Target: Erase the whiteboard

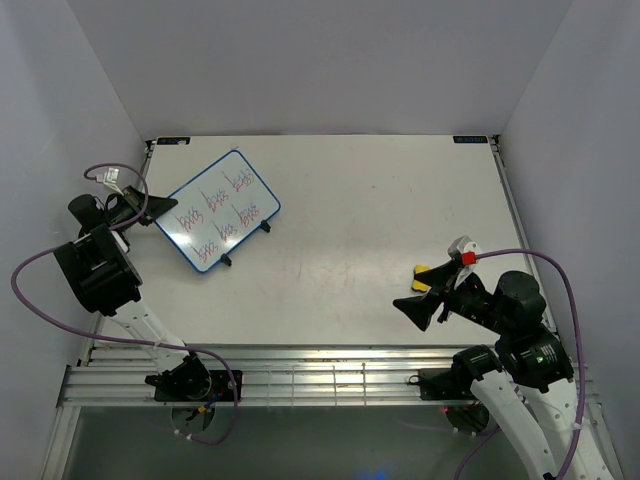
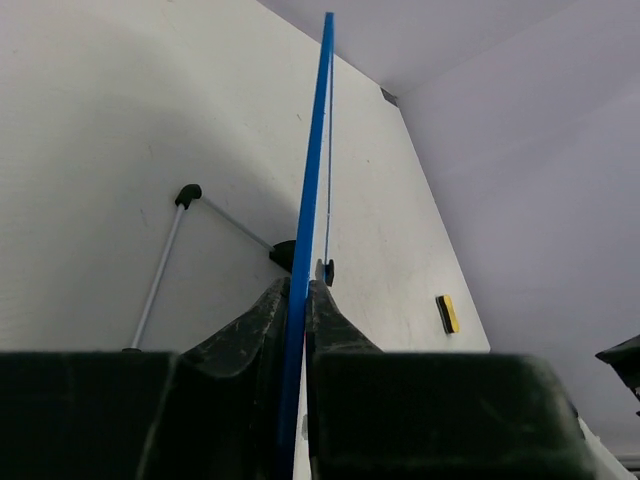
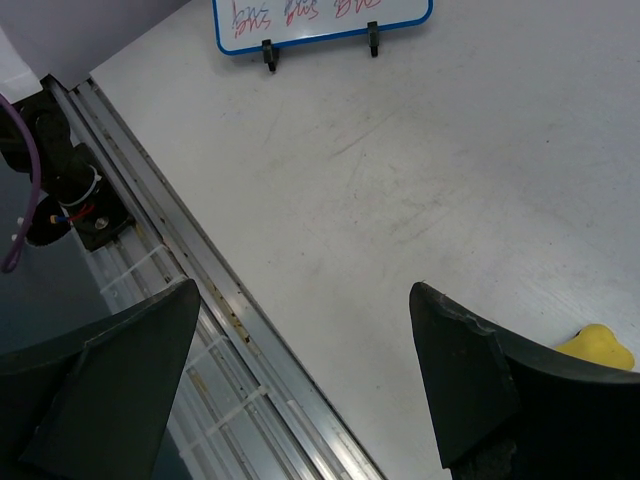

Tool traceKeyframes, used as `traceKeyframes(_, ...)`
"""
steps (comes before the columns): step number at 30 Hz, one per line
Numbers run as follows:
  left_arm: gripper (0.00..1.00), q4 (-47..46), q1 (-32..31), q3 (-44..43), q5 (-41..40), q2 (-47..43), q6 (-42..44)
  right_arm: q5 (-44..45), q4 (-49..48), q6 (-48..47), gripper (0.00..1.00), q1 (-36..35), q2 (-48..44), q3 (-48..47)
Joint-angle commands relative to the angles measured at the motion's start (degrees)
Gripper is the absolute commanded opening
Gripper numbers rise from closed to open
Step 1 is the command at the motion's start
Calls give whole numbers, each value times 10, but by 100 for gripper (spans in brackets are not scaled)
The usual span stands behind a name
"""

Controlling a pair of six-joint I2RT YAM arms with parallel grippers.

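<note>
The whiteboard [image 1: 222, 210] stands tilted at the table's back left, with a blue frame, black feet and red-blue scribbles. My left gripper [image 1: 152, 207] is shut on its left edge. In the left wrist view the blue frame [image 2: 314, 150] runs edge-on between the closed fingers [image 2: 297, 292]. My right gripper [image 1: 425, 296] is open and empty over the table's right front. The small yellow eraser [image 1: 424, 270] lies just beside its far finger, apart from the board. The eraser also shows in the left wrist view [image 2: 448, 313] and the right wrist view [image 3: 597, 346]. The board's lower edge shows in the right wrist view [image 3: 320, 20], far from the open fingers [image 3: 303, 290].
An aluminium rail [image 1: 320, 375] runs along the table's near edge, under my right gripper's left finger in the right wrist view [image 3: 200, 300]. The board's wire stand leg [image 2: 160, 280] rests on the table behind it. White walls enclose the table on three sides. Purple cables loop beside both arms.
</note>
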State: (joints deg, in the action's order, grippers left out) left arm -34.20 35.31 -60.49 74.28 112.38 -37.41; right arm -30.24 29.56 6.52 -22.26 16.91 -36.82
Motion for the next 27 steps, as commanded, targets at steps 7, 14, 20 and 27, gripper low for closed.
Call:
traceKeyframes(7,0,-35,-1,5,-36,-76,0,-11,-32,10,91,-4,-6,8)
traceKeyframes(14,0,-77,-3,34,-83,-172,-9,-19,-44,20,91,-3,-8,14)
traceKeyframes(20,0,-87,-25,22,-121,-237,-27,-16,-49,20,91,-3,-7,17)
traceKeyframes(27,0,-53,-106,2,-127,-291,-57,128,-68,103,90,-3,1,45)
